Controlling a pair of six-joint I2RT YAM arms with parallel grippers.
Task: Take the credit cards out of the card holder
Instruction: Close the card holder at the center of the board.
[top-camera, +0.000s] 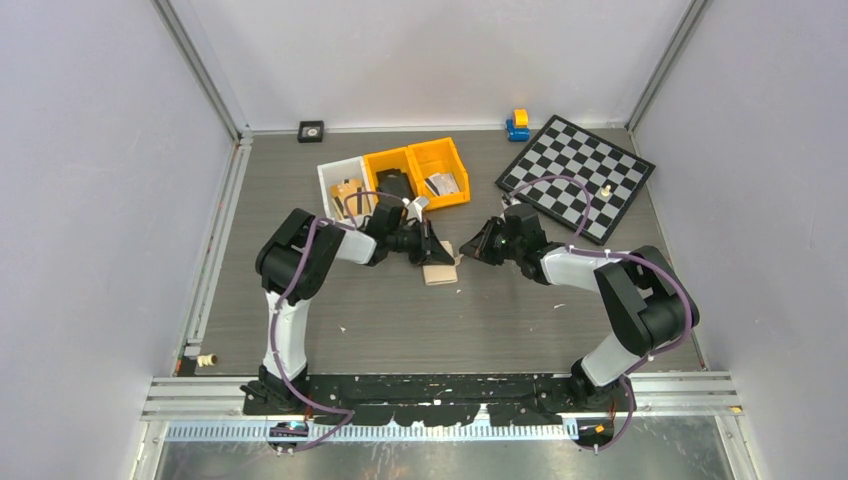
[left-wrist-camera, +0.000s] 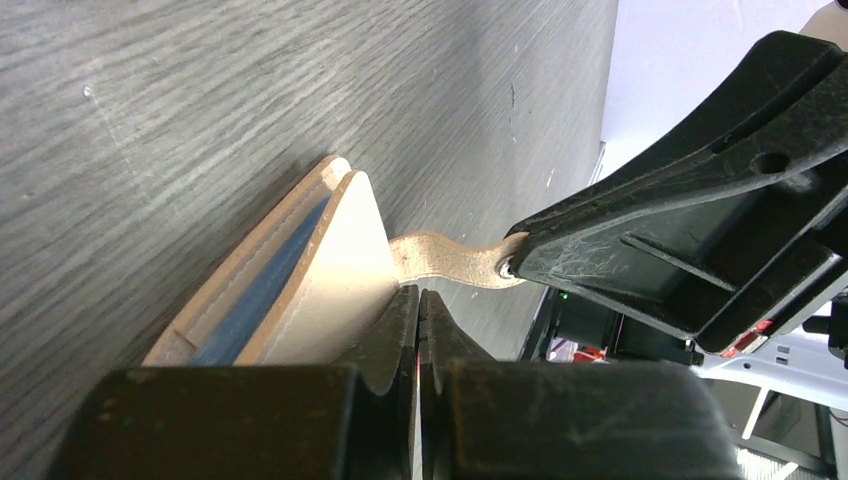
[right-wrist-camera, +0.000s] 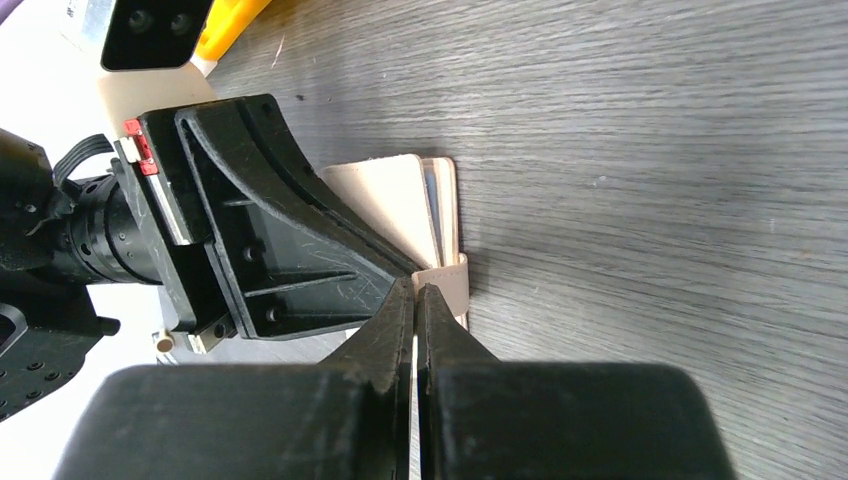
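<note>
The beige card holder (top-camera: 438, 274) lies on the table between both arms, its covers slightly parted. A blue card edge (left-wrist-camera: 262, 290) shows between the covers (left-wrist-camera: 340, 260); the credit cards are otherwise hidden. My left gripper (left-wrist-camera: 420, 293) is shut, its tips resting against the top cover's edge beside the strap's base. The strap (left-wrist-camera: 440, 262) curves up off the table to my right gripper (left-wrist-camera: 512, 266), which is shut on its end. In the right wrist view that gripper (right-wrist-camera: 414, 286) pinches the strap (right-wrist-camera: 452, 285) in front of the left fingers (right-wrist-camera: 290, 230). From above, the left gripper (top-camera: 441, 257) and right gripper (top-camera: 467, 252) almost meet.
Behind the left arm stand a white bin (top-camera: 328, 180) and two yellow bins (top-camera: 452, 156) with small items in them. A checkered board (top-camera: 580, 175) lies at the back right, with a blue-and-yellow toy (top-camera: 518, 125) beside it. A small black square (top-camera: 311, 131) sits by the back wall.
</note>
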